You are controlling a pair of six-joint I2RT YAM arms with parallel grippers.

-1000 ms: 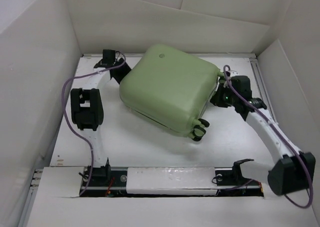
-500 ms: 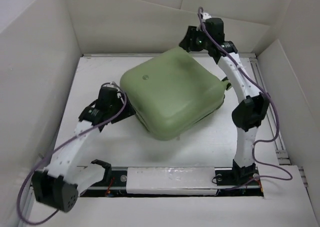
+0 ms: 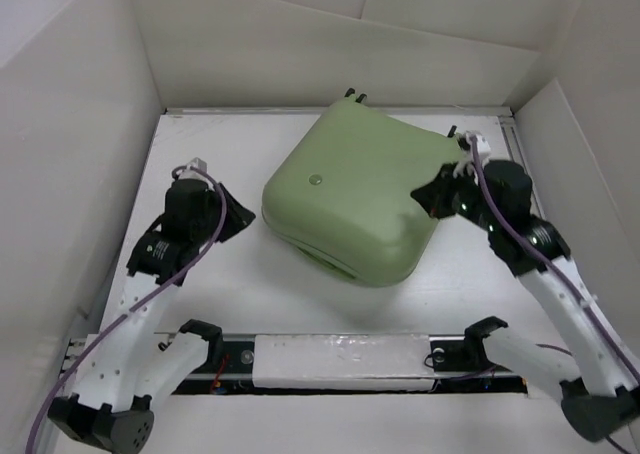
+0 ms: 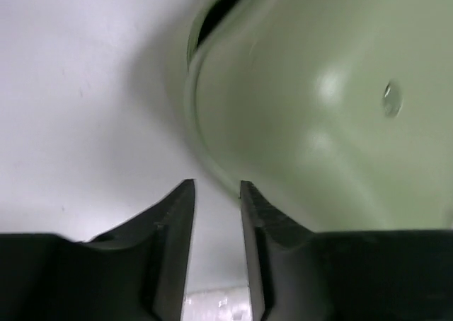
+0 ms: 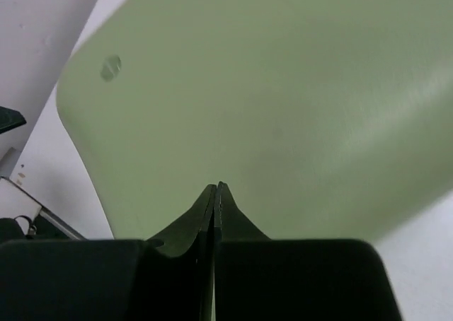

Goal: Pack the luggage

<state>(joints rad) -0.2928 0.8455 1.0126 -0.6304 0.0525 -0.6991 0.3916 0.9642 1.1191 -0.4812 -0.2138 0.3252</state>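
1. The luggage [image 3: 355, 194] has swung round since half a second ago, and its wheels [image 3: 352, 95] now point to the far edge.
2. The left gripper [image 4: 216, 188] is narrowly parted and empty, just beside the shell's corner.
3. The luggage lies flat mid-table, and its seam [image 4: 212, 24] gapes slightly.
4. The right gripper [image 5: 215, 188] is closed tight and empty, with its tips at the shell.
5. Risk: a one-sided push could slide the case and leave the seam ajar.
6. Count: one case, two grippers.

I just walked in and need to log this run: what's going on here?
Two robot arms flank a green suitcase lying flat on the table, lid down, with a dark slit showing along its seam. The left gripper, slightly open and empty, sits by its left corner. The right gripper is shut, tips at the suitcase's right side, touching or just above it. Neither holds it.
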